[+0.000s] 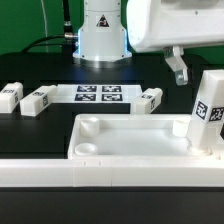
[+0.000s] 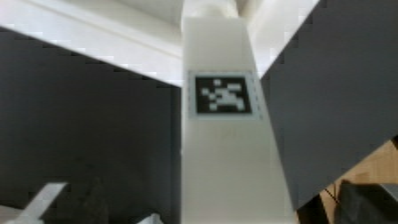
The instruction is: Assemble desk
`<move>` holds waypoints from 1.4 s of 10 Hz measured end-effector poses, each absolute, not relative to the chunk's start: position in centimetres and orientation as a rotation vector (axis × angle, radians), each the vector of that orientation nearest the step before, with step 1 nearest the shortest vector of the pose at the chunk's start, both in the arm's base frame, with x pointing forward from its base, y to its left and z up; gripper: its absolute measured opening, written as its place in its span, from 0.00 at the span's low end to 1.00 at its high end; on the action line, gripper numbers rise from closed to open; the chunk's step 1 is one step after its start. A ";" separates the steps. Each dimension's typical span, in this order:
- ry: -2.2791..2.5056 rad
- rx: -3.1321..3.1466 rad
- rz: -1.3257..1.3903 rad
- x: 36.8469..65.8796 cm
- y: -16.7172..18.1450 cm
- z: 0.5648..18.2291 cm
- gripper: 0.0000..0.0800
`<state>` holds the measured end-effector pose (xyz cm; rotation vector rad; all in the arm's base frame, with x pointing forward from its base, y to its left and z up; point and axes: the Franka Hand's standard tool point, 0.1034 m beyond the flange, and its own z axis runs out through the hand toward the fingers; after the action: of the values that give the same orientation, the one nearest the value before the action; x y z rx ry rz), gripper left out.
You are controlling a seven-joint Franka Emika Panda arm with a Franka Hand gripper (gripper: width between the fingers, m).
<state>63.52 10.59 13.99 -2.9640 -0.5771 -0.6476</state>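
The desk panel (image 1: 130, 148) lies rim-up near the front, with two bare round sockets (image 1: 88, 127) at the exterior view's left end. One tagged leg (image 1: 209, 112) stands upright at the panel's right end. My gripper (image 1: 203, 80) straddles the top of this leg, open. One finger (image 1: 177, 68) hangs apart from the leg on its left, and the other finger is out of view. In the wrist view the same leg (image 2: 226, 150) runs up the middle with its tag facing me, and a fingertip (image 2: 45, 200) stands well off it. Three more legs (image 1: 8, 97) (image 1: 37, 100) (image 1: 150, 99) lie loose behind the panel.
The marker board (image 1: 98, 94) lies flat behind the panel, between the loose legs. The robot's base (image 1: 100, 30) stands at the back. A long white rail (image 1: 60, 172) runs along the front edge below the panel.
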 end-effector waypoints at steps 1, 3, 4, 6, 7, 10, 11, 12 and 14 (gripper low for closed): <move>-0.582 -2.967 -0.637 63.6 10.5 15.0 0.81; -0.580 -2.970 -0.634 63.9 10.3 15.7 0.81; -0.583 -2.975 -0.588 63.6 10.5 15.5 0.81; -0.566 -2.986 -0.505 63.2 10.7 15.1 0.81; -0.548 -2.997 -0.390 62.9 11.2 14.7 0.81; -0.546 -3.002 -0.081 62.8 11.7 14.4 0.81; -0.556 -2.995 0.042 62.3 12.0 14.4 0.81; -0.563 -2.984 0.135 62.3 12.3 14.4 0.81; -0.531 -2.993 0.110 62.8 12.2 13.8 0.81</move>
<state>62.82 12.17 13.82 -2.9934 -0.5313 0.1095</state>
